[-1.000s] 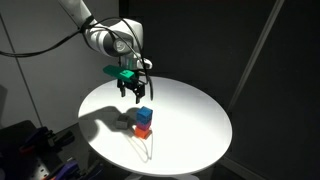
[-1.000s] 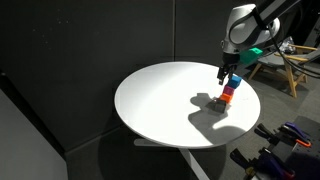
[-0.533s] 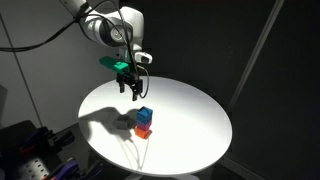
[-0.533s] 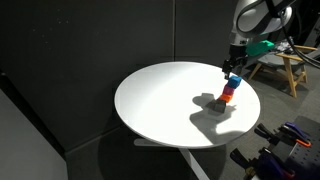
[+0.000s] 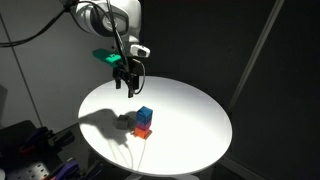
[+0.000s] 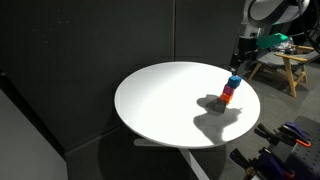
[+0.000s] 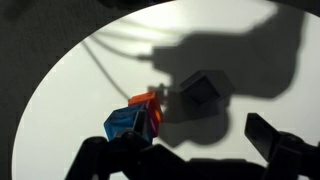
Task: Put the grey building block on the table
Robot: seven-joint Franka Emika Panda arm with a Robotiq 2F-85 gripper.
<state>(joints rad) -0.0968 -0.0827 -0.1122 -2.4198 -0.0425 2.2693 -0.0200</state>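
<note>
The grey building block (image 7: 200, 92) lies on the white table (image 7: 70, 110), inside the arm's shadow, free of the gripper. It shows dimly in both exterior views (image 5: 127, 122) (image 6: 215, 100). Next to it a blue block (image 5: 146, 114) (image 7: 125, 122) sits on top of a magenta block, which sits on a red-orange block (image 5: 143, 129) (image 7: 152, 108). My gripper (image 5: 127, 84) (image 6: 239, 66) (image 7: 195, 150) is open and empty. It hangs well above the table, up and to the side of the blocks.
The round table (image 5: 195, 110) (image 6: 160, 100) stands against dark curtains. A wooden chair (image 6: 290, 65) is beyond its edge. Dark equipment (image 5: 25, 145) sits low beside the table. A cable's thin shadow (image 7: 105, 70) lies across the tabletop.
My gripper has risen away from the blocks, still open. The grey block stays on the table beside the blue, magenta and red-orange stack.
</note>
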